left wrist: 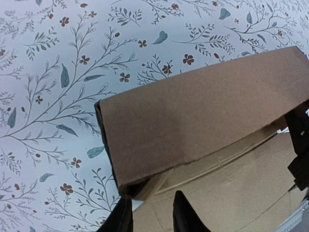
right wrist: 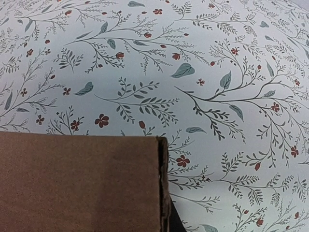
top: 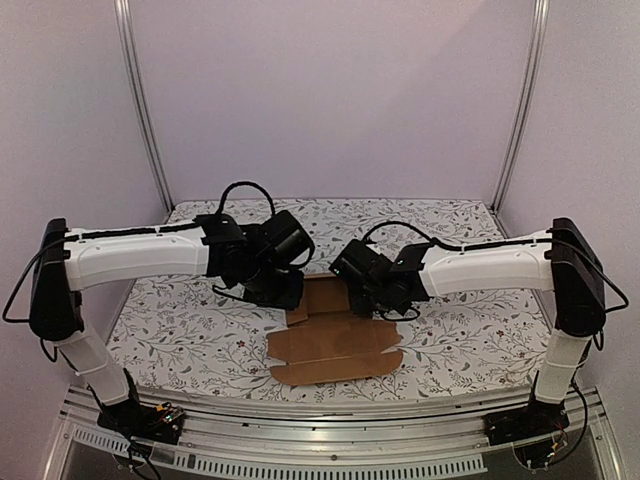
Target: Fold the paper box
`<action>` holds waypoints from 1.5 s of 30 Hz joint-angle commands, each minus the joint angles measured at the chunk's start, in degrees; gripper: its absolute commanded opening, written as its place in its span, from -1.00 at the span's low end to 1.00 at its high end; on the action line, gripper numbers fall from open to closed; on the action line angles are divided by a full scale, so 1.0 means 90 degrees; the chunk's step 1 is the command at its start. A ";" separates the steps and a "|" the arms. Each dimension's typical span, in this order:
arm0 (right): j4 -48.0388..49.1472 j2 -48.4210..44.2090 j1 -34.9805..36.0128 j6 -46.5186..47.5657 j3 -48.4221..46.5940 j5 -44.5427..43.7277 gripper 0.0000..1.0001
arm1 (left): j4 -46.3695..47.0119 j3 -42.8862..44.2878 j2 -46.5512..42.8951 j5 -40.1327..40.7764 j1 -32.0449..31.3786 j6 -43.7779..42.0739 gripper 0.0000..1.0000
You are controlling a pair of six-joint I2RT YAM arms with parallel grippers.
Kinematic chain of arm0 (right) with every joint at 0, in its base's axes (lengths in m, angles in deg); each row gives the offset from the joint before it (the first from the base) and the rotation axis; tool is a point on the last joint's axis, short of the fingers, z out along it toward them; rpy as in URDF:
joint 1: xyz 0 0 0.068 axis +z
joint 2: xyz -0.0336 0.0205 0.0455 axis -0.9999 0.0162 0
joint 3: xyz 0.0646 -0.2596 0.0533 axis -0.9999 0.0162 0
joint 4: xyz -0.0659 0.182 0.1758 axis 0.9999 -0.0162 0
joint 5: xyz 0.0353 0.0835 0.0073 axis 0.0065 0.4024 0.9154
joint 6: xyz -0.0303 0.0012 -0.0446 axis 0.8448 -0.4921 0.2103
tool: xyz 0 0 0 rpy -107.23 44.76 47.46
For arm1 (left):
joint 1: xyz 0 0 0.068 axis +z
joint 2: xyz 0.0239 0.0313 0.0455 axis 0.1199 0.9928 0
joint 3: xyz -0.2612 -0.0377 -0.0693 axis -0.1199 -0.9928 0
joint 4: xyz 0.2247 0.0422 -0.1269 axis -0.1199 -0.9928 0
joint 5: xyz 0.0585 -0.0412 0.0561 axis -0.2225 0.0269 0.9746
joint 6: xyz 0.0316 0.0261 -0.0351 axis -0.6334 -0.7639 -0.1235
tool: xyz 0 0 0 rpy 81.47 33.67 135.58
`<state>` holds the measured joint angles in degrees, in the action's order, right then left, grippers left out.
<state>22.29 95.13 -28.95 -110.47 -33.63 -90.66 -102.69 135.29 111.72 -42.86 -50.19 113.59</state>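
While both arms reach inward over the floral-patterned tablecloth [top: 180, 330], the plain brown corrugated cardboard box sheet [top: 335, 350] lies at table centre, its raised back panel toward twelve o'clock. At nine o'clock the left gripper [left wrist: 152, 215] stands slightly parted beneath that panel. At three o'clock the right gripper [top: 362, 290] is clenched on the panel's end.

Overhead: far part of the paper box [top: 335, 350] hidden beneath both wrists; neither set of jaws visible there.

Left wrist view: left gripper [left wrist: 152, 215] fingers cut off by bottom edge, only tips show. Raised panel ahead of them runs off the right edge and hides part of the tablecloth behind.

Right wrist view: right gripper [right wrist: 175, 220] almost wholly behind the cardboard; one dark sliver shows. Panel cut off left and below.
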 commanded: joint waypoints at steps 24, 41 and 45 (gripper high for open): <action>0.2551 -0.2353 -0.0473 0.2169 0.1838 0.2652 -1.00 | 0.0553 0.0765 -0.1227 -0.2886 0.1604 -0.1597 -0.07; 0.3446 -0.3173 -0.0469 0.3076 0.1895 0.4433 -1.00 | 0.3702 -0.0856 -0.1342 -0.5930 0.1709 -0.0152 -0.72; 0.3459 -0.3137 -0.0476 0.3117 0.1796 0.4482 -1.00 | 0.4140 -0.0975 -0.1348 -0.6172 0.1666 0.0045 -0.79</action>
<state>52.22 67.64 -32.95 -83.74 -16.26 -52.02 -73.27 127.57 100.60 -92.58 -35.33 110.95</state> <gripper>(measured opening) 0.023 0.115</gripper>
